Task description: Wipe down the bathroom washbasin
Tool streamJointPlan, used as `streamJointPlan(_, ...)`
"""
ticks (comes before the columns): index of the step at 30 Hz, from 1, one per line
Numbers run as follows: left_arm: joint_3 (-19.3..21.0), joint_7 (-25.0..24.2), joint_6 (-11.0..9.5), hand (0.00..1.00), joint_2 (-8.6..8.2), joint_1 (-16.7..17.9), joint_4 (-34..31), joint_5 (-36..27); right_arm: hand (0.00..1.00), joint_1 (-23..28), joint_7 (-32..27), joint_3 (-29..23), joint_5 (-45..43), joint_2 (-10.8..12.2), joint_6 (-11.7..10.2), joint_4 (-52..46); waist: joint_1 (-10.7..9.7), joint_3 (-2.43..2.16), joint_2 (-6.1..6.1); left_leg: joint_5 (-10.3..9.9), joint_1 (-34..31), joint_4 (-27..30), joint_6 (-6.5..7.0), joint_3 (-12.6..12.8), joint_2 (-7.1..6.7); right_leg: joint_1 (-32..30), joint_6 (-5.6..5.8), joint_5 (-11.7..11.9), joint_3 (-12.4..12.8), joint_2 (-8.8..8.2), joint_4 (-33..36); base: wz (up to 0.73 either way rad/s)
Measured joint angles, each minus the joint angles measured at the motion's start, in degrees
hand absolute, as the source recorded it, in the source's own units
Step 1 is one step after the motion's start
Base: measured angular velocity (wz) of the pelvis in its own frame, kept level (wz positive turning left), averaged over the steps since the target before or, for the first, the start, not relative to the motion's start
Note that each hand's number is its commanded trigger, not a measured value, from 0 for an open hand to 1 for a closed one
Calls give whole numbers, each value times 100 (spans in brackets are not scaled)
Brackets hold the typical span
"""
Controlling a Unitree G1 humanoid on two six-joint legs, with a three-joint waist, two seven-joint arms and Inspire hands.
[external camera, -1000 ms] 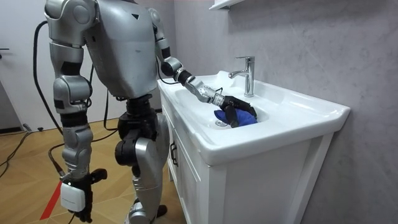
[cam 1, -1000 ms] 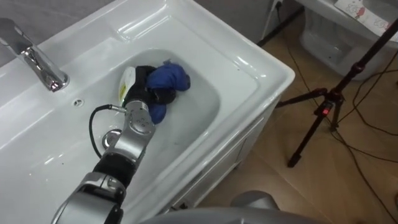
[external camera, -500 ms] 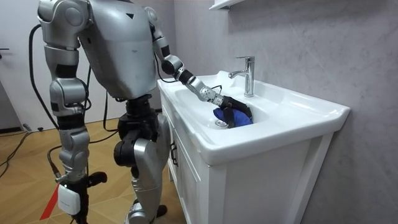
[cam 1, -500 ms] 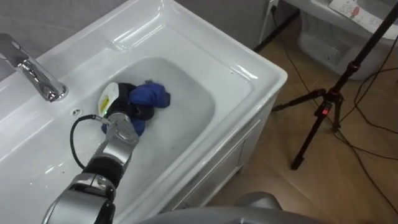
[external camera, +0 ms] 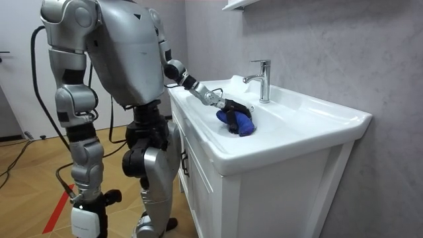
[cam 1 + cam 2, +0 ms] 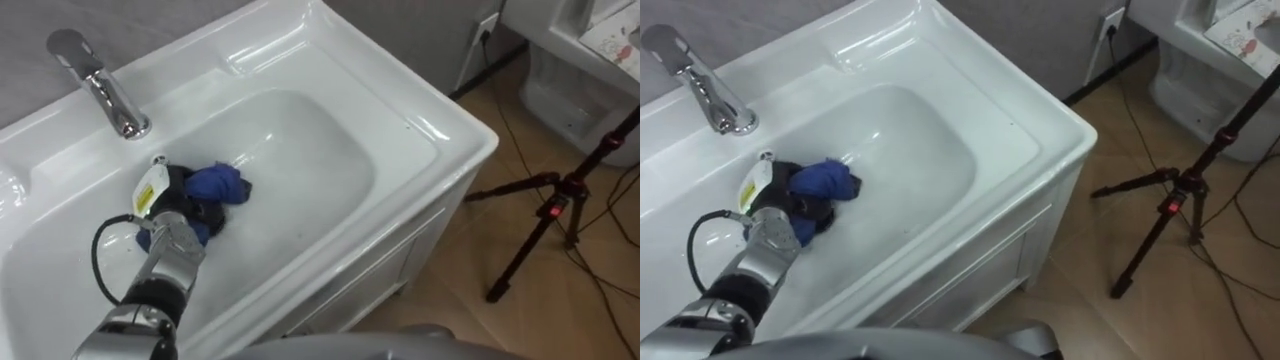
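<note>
A white basin (image 6: 430, 118) is set in a white vanity, and I stand at its side. My left hand (image 6: 186, 207) reaches into the bowl from the lower left, its dark fingers curled on a crumpled blue cloth (image 6: 216, 183). The cloth lies near the bowl's middle, just below the chrome faucet (image 6: 103, 85). In the room view the left hand (image 5: 230, 112) holds the cloth (image 5: 243, 123) at the bowl's near edge. My right hand (image 5: 88, 210) hangs low by my leg at the room view's left.
A black tripod (image 6: 556, 203) stands on the wood floor right of the vanity, with cables trailing round it. A white toilet with a printed sheet on top stands at the far right. The vanity's cabinet front (image 5: 198, 192) is close to my legs.
My left hand has dragged the blue cloth from the right side of the bowl toward its middle, nearer the faucet. The head camera has shifted too.
</note>
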Motion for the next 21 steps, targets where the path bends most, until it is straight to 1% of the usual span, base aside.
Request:
streamJointPlan(1, 45, 37, 2, 100, -31, 13, 11, 54, 0, -23, -2, -4, -14, 9, 10, -3, 60, -8, -17, 1, -13, 10, 1, -22, -1, -2, 0, 0, -13, -3, 7, 8)
streamJointPlan(3, 43, 117, -8, 100, -33, 96, -7, 286, 0, -91, 2, -7, -24, 19, 72, -11, 71, -34, -61, 1, -21, 7, 0, -107, -2, 13, -10, -7, -65, -5, 17, 10)
streamJointPlan(5, 43, 177, -11, 100, -34, 147, -2, 517, 0, -140, 9, -7, -17, 10, 109, 4, 100, -75, -131, 7, -18, -4, -10, -184, 8, 31, -29, -20, -104, 6, 13, 8)
streamJointPlan(7, 43, 194, -12, 100, -35, 186, -5, 624, 0, -168, 1, -7, 0, -6, 114, 1, 134, -78, -150, 12, -18, -4, -19, -201, 15, 30, -37, -17, -115, 16, 14, 0)
streamJointPlan(10, 40, 228, -97, 100, -57, 196, 2, 632, 0, -217, -40, -2, -1, -12, 119, 2, 196, -77, -150, 15, -21, -2, -23, -252, 17, 52, -52, -9, -186, 6, 21, 3)
streamJointPlan(12, 40, 272, -196, 100, -78, 239, 2, 908, 0, -285, -41, -9, -31, -16, 120, 10, 246, -76, -162, 18, -17, -5, -27, -316, 17, 107, -59, -14, -248, 3, 1, 11)
streamJointPlan(14, 41, 381, -253, 100, -105, 312, -11, 1164, 0, -353, -30, -9, -98, -27, 115, 6, 260, -77, -164, 21, -15, -6, -31, -345, 19, 121, -66, -13, -256, 5, -65, 5)
streamJointPlan(16, 42, 475, -254, 100, -166, 334, -40, 1376, 0, -431, 10, -13, -259, -27, 127, -1, 295, -78, -165, 23, -34, -7, -33, -421, 17, 118, -71, -15, -282, 5, -66, 5)
streamJointPlan(17, 42, 507, -254, 100, -204, 364, -100, 1476, 0, -475, 30, -12, -314, -29, 159, -5, 385, -79, -167, 24, -39, -8, -34, -437, 17, 122, -77, -19, -285, 7, -71, 0)
streamJointPlan(18, 42, 533, -254, 100, -218, 388, -135, 1522, 0, -504, 35, -11, -341, -28, 188, -9, 425, -80, -169, 26, -41, -8, -36, -455, 17, 135, -78, -20, -290, 8, -74, 6)
streamJointPlan(20, 42, 704, -254, 100, -265, 412, -134, 1810, 0, -558, 36, -14, -514, -26, 195, -16, 497, -81, -185, 29, -41, -7, -37, -620, 7, 212, -84, -24, -374, 3, -98, 23)
streamJointPlan(21, 58, 759, -252, 100, -263, 438, -131, 1895, 0, -564, 31, -25, -544, -27, 193, -17, 528, -81, -185, 30, -35, -8, -39, -648, 8, 217, -86, -25, -404, 2, -102, 23)
